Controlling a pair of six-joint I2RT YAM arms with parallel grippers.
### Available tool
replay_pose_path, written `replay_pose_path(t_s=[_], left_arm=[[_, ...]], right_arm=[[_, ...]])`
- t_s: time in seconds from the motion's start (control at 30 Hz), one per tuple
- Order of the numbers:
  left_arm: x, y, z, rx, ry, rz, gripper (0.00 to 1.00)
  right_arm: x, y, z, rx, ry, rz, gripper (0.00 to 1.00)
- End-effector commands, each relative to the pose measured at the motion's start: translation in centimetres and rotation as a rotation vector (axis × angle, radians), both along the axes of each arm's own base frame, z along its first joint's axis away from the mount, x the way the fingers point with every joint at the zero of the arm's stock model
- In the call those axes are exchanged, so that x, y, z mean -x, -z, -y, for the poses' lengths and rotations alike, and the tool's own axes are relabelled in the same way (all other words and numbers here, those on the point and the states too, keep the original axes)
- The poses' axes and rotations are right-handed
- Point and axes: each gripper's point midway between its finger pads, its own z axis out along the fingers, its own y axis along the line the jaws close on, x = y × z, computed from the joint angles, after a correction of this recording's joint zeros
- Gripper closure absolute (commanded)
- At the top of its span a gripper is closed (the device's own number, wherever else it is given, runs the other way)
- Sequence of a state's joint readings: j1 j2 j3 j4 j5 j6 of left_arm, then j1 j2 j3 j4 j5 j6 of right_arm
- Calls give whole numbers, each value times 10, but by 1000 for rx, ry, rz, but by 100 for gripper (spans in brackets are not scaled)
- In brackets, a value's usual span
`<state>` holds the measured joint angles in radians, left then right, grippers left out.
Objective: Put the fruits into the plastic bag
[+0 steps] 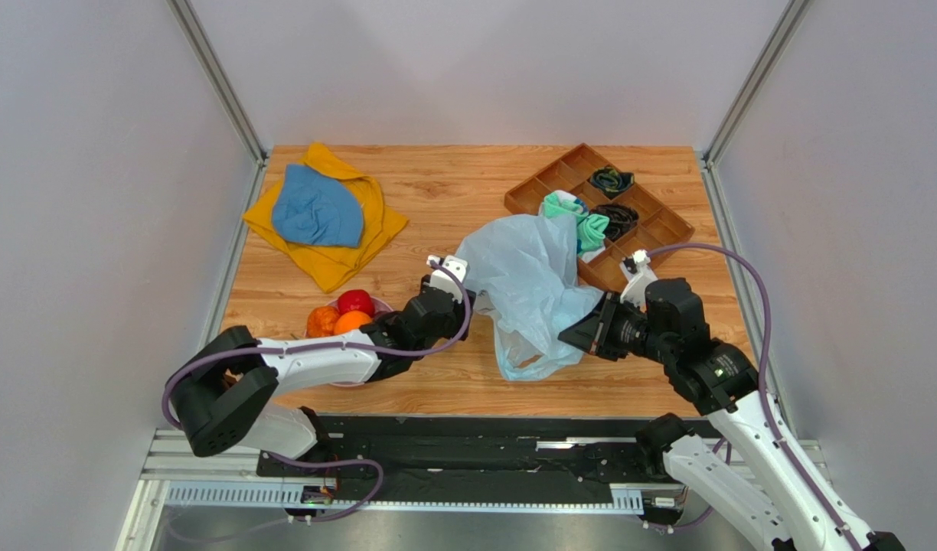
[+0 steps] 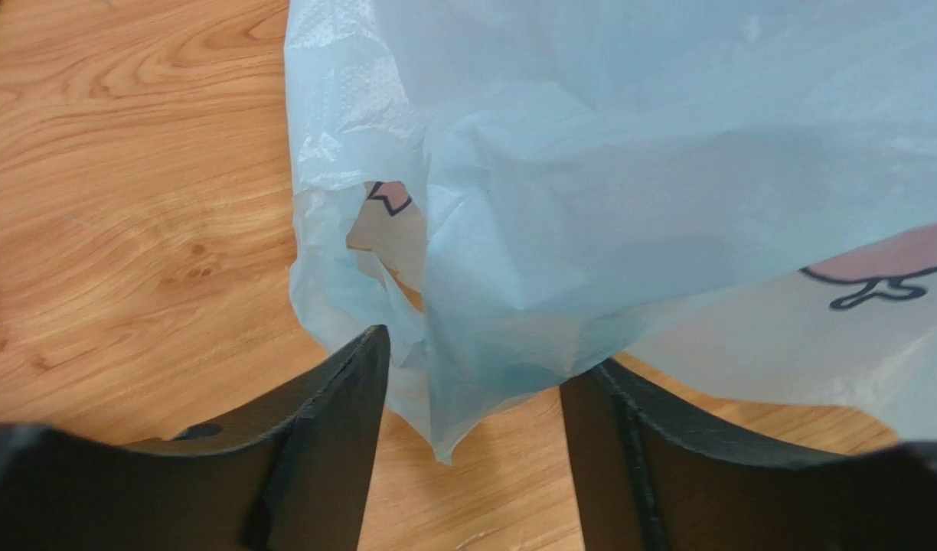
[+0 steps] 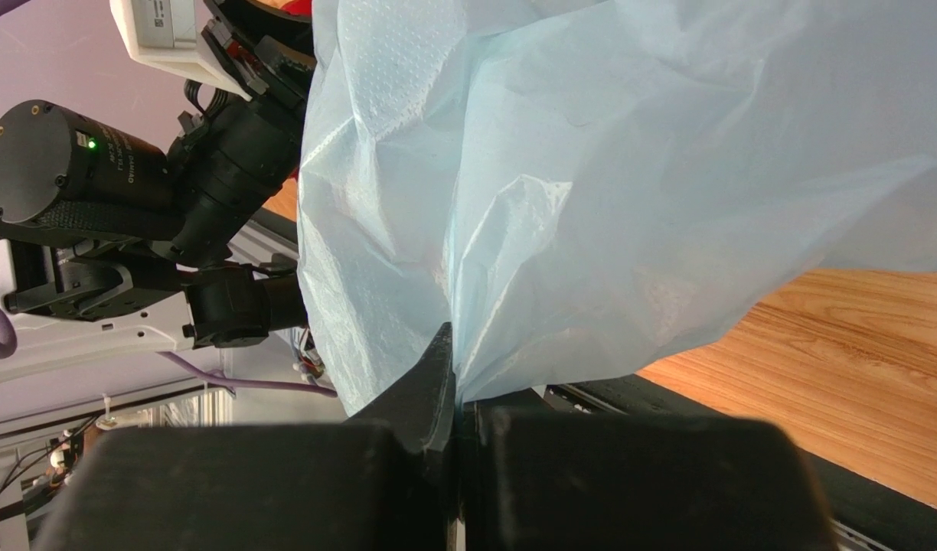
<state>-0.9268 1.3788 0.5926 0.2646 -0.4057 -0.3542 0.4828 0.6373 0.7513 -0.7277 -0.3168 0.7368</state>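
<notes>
The left gripper point(image 2: 475, 358) is standing with its two black fingers point(image 2: 324, 448) apart, and a hanging fold of the plastic bag point(image 2: 623, 172) is dropping between them without being pinched. The right gripper point(image 3: 451, 370) is clamping its jaws tight on a gathered edge of the same bag. Only the overhead view is showing the whole layout. There the bag is billowing up at the middle-right of the table point(image 1: 439, 195), stretched between the two grippers, with its far side reaching the near corner of a wooden tray point(image 1: 657, 218). The fruits point(image 1: 340, 313) are appearing in that view alone, sitting in a small heap of orange and red just beside the left forearm and apart from the bag. The left wrist camera is picking out what the others are missing: pink shapes with black outlines printed on the film, and a small gap in the folds where the wood grain is showing through. The right wrist camera is catching the left arm point(image 3: 209, 172) behind the bag. The bag is looking pale blue, thin and translucent, finely pebbled and heavily creased. The table is showing warm, banded wood grain. A soft blue cloth point(image 1: 314, 207) is lying on a yellow cloth point(image 1: 364, 235) at the far left.
</notes>
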Motion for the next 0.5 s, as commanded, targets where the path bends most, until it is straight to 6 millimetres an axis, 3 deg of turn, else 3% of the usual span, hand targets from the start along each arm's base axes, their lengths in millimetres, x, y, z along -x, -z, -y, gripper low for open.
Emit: replay_pose_path(t_s=[0.0, 0.07, 0.1, 0.17, 0.2, 0.27, 0.3, 0.33, 0.4, 0.43, 0.47], left_arm=[[-18, -27, 23, 59, 32, 89, 51], [-20, -25, 24, 41, 29, 81, 72], [-20, -29, 22, 43, 25, 84, 88], [-16, -33, 15, 35, 15, 82, 100], [-14, -51, 11, 65, 12, 108, 100], [-7, -62, 0, 53, 15, 113, 100], [-1, -88, -5, 95, 24, 149, 100], [6, -89, -12, 70, 41, 127, 100], [18, -127, -13, 116, 122, 149, 100], [27, -121, -21, 73, 148, 102, 100], [31, -137, -21, 89, 182, 105, 100]], right_arm=[[-2, -20, -3, -48, -7, 55, 100], [-2, -22, -2, -45, -7, 62, 100], [-3, -21, -1, -36, 0, 65, 100], [-4, -18, 3, -9, 13, 63, 100], [-8, -16, 9, 23, 32, 77, 100], [-12, -11, 15, 67, 54, 76, 100], [-19, -7, 21, 110, 83, 82, 100], [-23, -4, 24, 136, 96, 79, 100], [-37, -2, 30, 197, 135, 76, 100], [-41, -1, 32, 224, 137, 81, 100], [-48, -3, 33, 240, 149, 93, 100]])
